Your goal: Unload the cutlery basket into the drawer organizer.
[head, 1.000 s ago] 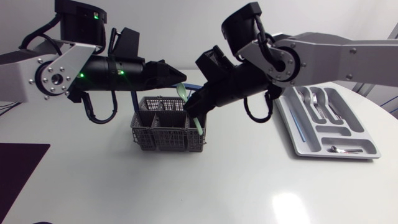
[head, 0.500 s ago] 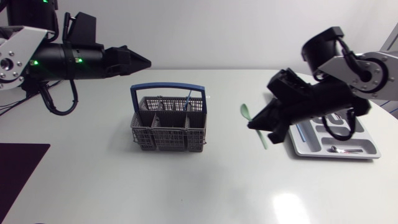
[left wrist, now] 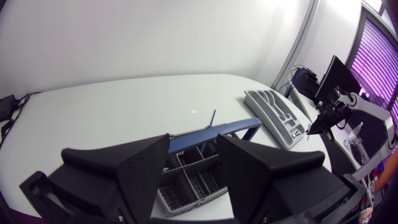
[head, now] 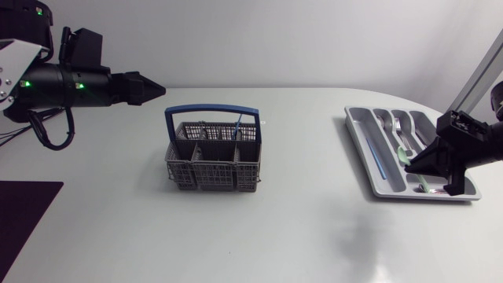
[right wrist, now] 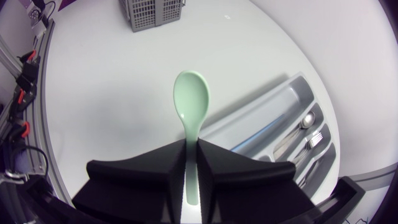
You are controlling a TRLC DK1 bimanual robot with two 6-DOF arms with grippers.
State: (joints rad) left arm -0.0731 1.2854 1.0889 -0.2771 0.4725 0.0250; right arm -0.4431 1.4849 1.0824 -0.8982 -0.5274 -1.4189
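Observation:
The grey wire cutlery basket [head: 212,163] with a blue handle stands mid-table, and a blue-handled utensil [head: 238,124] sticks up inside it. My left gripper [head: 159,88] hangs open and empty up and to the left of the basket. In the left wrist view, that gripper [left wrist: 193,140] has the basket [left wrist: 186,180] under it. My right gripper [head: 424,165] is shut on a pale green spoon [head: 404,156] above the near end of the grey drawer organizer [head: 369,169]. The spoon [right wrist: 193,106] points out ahead of the right gripper [right wrist: 192,146], bowl first, beside the organizer [right wrist: 261,134].
Forks and spoons [head: 397,126] lie in the organizer's far compartments, a small spoon [head: 431,189] in its near one, and a blue-handled piece [head: 379,161] in the long slot. A dark mat [head: 20,208] lies at the table's front left edge.
My right arm has swung from the basket to the organizer, carrying the green spoon. My left arm has drawn back to the left, away from the basket, and its fingers have parted.

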